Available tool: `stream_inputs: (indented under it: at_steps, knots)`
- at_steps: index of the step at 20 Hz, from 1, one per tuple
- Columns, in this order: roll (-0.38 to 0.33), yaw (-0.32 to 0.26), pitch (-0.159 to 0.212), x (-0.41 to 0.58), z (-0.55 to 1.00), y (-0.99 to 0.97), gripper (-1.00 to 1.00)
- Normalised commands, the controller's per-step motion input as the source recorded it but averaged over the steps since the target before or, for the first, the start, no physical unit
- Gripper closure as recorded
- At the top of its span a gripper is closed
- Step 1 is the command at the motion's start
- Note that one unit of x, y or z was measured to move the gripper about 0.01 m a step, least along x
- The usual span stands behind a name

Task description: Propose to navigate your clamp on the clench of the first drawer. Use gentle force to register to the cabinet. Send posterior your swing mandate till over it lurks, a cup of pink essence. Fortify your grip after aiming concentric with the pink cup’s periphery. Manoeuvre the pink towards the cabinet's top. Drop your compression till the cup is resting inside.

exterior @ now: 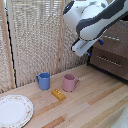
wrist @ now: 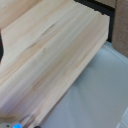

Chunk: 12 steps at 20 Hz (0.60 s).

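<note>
1. Nearest to the exterior camera we see the white plate [exterior: 14, 110] with a patterned rim, at the exterior view's left on the wooden table [exterior: 90, 107]; it takes no part in the task, we judge.
2. Going right, the blue mug [exterior: 44, 80] stands upright, then a small yellow block [exterior: 59, 94] lies flat just in front, between the two mugs.
3. The pink cup [exterior: 70, 82] stands upright just beside the block, its handle toward the exterior view's right; it is free on the table, nothing holds it.
4. Above and to the right, the clamp [exterior: 90, 51] hangs high at the end of the white arm, close to the cabinet [exterior: 111, 55] and well apart from the cup. We think it aims at the table.
5. The fingers are spread; the wrist view shows only a blue tip [wrist: 16, 125] over the table.
</note>
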Motion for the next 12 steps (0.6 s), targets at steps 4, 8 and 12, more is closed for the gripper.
stream_inputs:
  at_steps: [4, 8, 12]
  knots:
    - [0.257, -0.124, 0.058, 0.634, 0.04, 0.18, -1.00]
    - [0.259, -0.118, 0.064, 0.630, 0.01, 0.22, -1.00]
    - [0.240, -0.118, 0.065, 0.634, -0.02, 0.24, -1.00]
